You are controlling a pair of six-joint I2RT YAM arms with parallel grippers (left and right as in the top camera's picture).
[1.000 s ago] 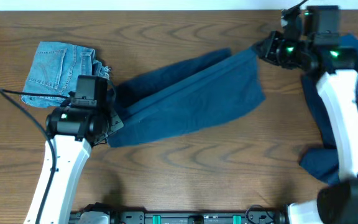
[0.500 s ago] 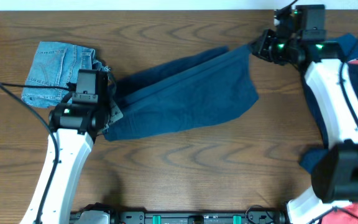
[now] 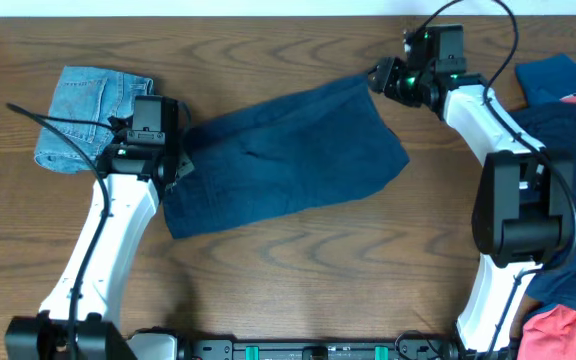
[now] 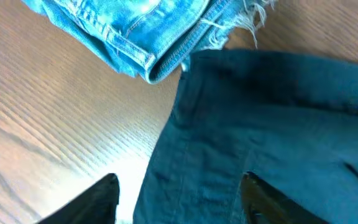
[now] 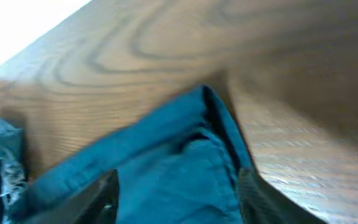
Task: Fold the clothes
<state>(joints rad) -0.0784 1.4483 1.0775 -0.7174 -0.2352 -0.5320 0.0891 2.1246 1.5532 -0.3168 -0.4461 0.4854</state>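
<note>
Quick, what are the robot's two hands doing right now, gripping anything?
Left hand: open, holding nothing; the navy shorts lie under it.
Right hand: open, holding nothing, over the shorts' corner.

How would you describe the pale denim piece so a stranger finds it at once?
Start from the brown wooden table and look at its far left part. There lies a folded pair of light-blue denim shorts, beside the spread dark-navy fabric shorts. Only it is pale, stitched denim with a frayed hem; its neighbour is plain and dark.
</note>
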